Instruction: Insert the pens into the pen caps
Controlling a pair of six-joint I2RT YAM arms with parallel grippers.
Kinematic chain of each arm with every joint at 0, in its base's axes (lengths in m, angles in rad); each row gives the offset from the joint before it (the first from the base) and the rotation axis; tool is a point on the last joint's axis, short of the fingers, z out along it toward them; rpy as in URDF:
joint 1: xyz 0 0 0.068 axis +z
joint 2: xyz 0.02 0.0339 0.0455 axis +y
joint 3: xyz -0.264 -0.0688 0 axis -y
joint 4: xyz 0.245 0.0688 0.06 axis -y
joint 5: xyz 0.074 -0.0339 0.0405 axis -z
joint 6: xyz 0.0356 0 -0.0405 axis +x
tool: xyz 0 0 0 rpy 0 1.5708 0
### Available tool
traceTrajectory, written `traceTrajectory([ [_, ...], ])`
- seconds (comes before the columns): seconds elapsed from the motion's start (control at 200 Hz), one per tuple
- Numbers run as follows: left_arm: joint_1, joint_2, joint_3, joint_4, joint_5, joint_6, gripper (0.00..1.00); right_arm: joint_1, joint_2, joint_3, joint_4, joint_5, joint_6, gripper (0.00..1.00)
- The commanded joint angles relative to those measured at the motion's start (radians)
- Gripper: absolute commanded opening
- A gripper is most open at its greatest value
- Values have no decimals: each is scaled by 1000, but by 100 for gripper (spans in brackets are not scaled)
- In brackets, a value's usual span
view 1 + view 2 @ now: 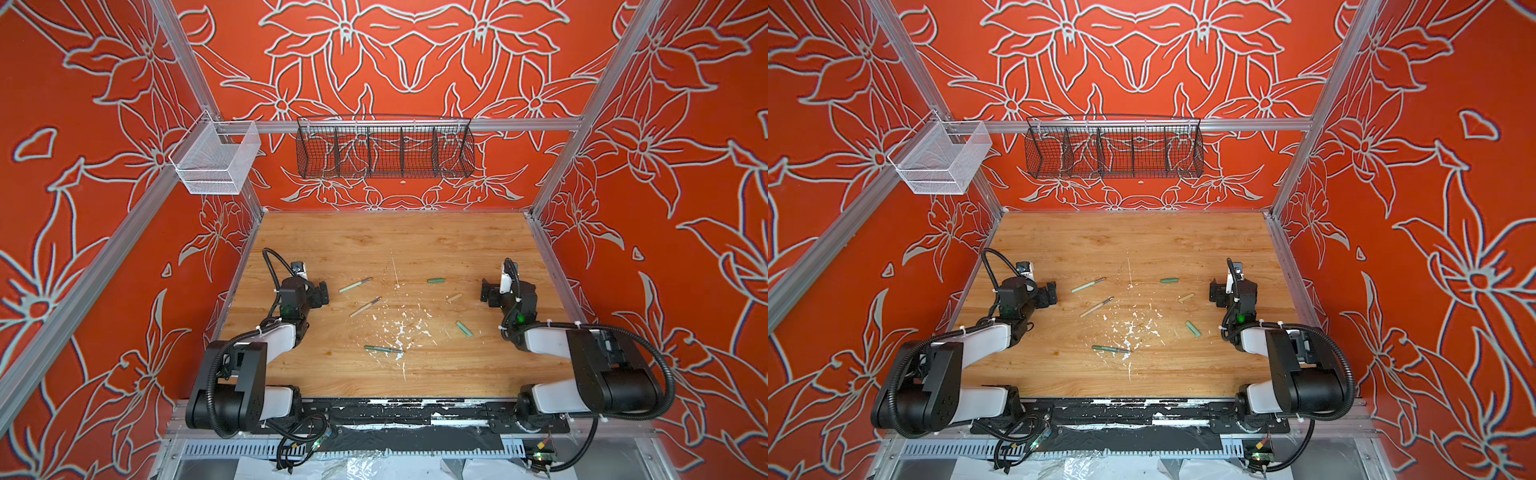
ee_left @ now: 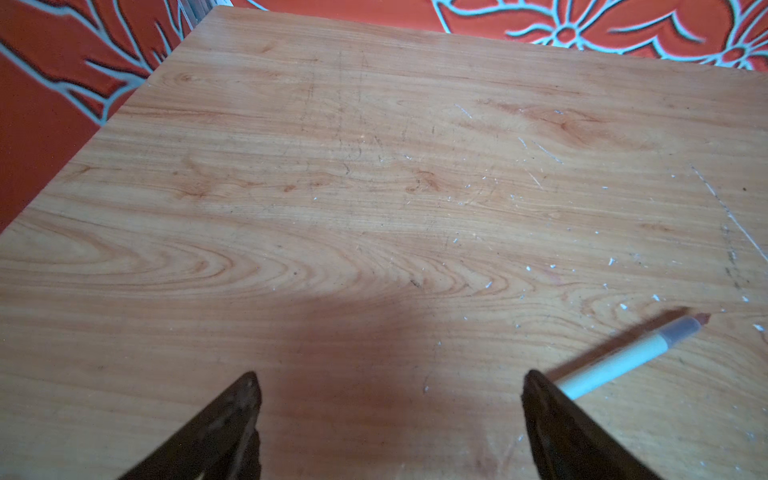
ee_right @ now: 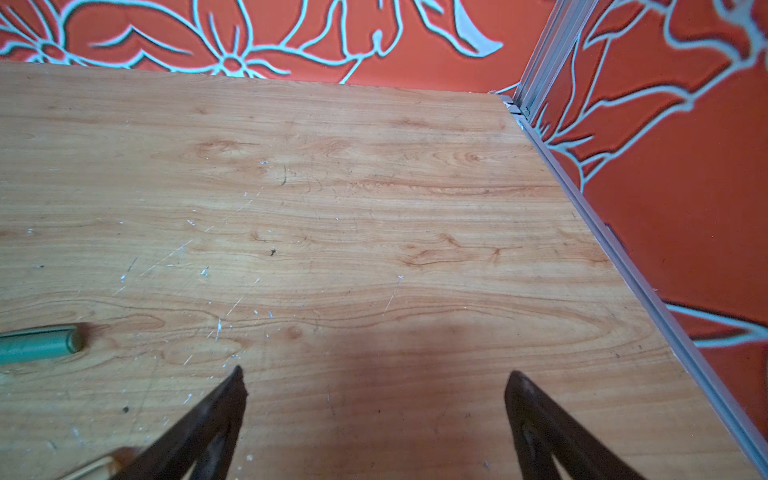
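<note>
Left gripper (image 1: 322,292) spread wide, empty — pale pen (image 1: 355,285) lies just off its tips, tan pen (image 1: 365,306) near, dark pen (image 1: 383,349) farther. Right gripper (image 1: 485,292) likewise spread, empty — tan cap (image 1: 454,296) nearest it, dark cap (image 1: 436,281) and light cap (image 1: 464,328) close by, all lying loose.
</note>
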Motion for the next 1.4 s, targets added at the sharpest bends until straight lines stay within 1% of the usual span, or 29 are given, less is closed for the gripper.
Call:
traceTrajectory([
  [0.0,0,7,13,0,8,8,97,-5,1,19,-11,-14,-3,97],
  [0.435,0,3,10,9,4,7,97,-5,-3,15,-8,-12,-5,97],
  [0.455,-1,-2,19,-11,-5,7,97,-5,-3,15,0,-13,-6,97],
  [0.485,-2,-23,55,-97,-21,-4,97,-4,-11,20,4,-6,-6,97],
  [0.505,-2,-34,82,-148,-41,-12,97,0,-31,37,-44,5,-6,97],
  [0.555,-3,-59,133,-236,-78,-29,97,1,-95,106,-237,36,6,96],
  [0.615,-3,-82,171,-300,-65,-23,97,0,-153,188,-390,61,19,96],
  [0.666,-6,-107,206,-366,-55,-41,97,1,-195,243,-478,46,72,95],
  [0.741,-8,-154,268,-475,-25,-125,97,4,-241,349,-644,-62,158,91],
  [0.846,-12,-245,321,-596,39,-260,97,28,-263,503,-915,-162,287,88],
  [0.906,-18,-298,342,-662,105,-310,97,51,-261,581,-1068,-210,328,86],
  [0.956,-31,-338,359,-721,142,-338,99,77,-257,629,-1189,-254,337,84],
  [0.981,-43,-345,368,-751,151,-340,98,99,-259,647,-1240,-261,336,84],
  [0.991,-48,-373,372,-766,153,-341,97,109,-258,653,-1258,-261,334,84],
  [1.021,-66,-401,382,-808,152,-334,97,141,-263,669,-1314,-251,328,83],
  [1.071,-100,-435,399,-875,137,-316,97,205,-273,680,-1383,-206,323,83],
  [1.136,-162,-475,411,-941,59,-320,97,280,-295,671,-1429,-169,330,83],
  [1.181,-184,-500,410,-955,77,-310,97,313,-308,655,-1446,-175,345,83],
  [1.236,-193,-525,411,-974,99,-306,97,336,-321,630,-1457,-190,359,83],
  [1.311,-195,-558,415,-1028,58,-332,97,352,-337,594,-1484,-189,369,83],
  [1.356,-202,-579,407,-1046,38,-347,97,358,-341,579,-1509,-170,368,83],
  [1.391,-208,-597,391,-1033,57,-339,97,360,-346,569,-1522,-149,364,83],
])
